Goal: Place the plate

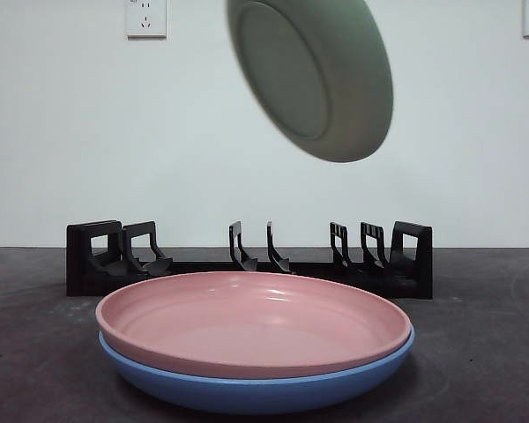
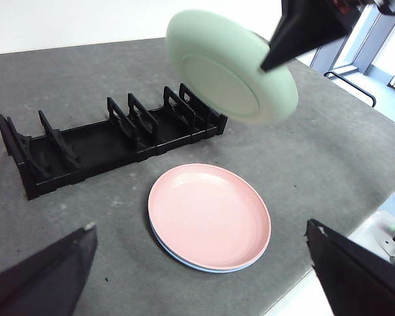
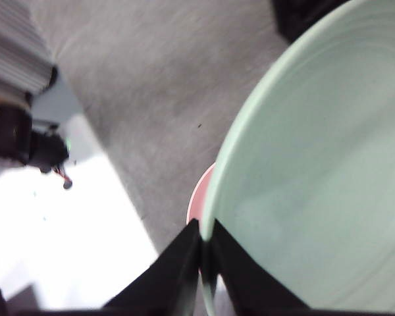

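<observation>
A pale green plate (image 1: 316, 75) hangs tilted on edge in the air above the black dish rack (image 1: 247, 260). My right gripper (image 3: 204, 247) is shut on the green plate's (image 3: 316, 197) rim. In the left wrist view the same plate (image 2: 230, 69) floats above the rack (image 2: 112, 141), with the right gripper (image 2: 286, 43) pinching its edge. My left gripper (image 2: 204, 263) is open with nothing between its fingers, hovering high over the near side of the table.
A pink plate (image 1: 251, 322) lies stacked on a blue plate (image 1: 256, 388) in front of the rack, also seen in the left wrist view as the pink plate (image 2: 209, 216). The table's edge (image 2: 329, 263) runs close beside the stack.
</observation>
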`<state>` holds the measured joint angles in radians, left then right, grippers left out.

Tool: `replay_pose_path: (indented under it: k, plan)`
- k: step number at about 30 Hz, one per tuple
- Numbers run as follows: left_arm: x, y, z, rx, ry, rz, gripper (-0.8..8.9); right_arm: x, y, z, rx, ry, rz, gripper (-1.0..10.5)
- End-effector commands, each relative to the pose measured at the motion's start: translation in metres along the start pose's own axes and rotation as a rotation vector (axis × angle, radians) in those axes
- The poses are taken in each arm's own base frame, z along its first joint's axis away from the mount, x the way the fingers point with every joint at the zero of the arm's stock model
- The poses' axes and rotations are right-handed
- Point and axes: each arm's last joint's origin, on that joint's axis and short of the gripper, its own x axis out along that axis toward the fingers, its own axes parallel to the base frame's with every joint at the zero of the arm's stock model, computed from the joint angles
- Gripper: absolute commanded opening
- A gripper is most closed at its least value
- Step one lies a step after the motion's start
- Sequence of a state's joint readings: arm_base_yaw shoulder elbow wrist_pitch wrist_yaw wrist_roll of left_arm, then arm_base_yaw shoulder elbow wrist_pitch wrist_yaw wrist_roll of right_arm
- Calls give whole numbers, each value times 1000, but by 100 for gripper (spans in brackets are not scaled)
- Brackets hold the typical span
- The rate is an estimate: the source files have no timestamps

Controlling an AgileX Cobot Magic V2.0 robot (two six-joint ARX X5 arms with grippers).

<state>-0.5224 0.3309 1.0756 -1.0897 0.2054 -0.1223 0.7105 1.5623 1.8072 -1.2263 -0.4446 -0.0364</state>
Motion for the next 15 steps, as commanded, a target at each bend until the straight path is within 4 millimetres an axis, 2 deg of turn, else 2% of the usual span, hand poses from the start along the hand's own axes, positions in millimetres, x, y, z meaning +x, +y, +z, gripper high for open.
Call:
replay_pose_path:
  k: [1,9,15]
  plan:
    - [-3,0,4,17,-25,12,496,9,17,-5,-123,46,-47,11]
    - [-3,0,4,16,-25,15,496,65,53,-32,-267,193,-100,11]
    - [-3,0,4,16,-25,15,496,109,76,-60,-341,229,-228,11]
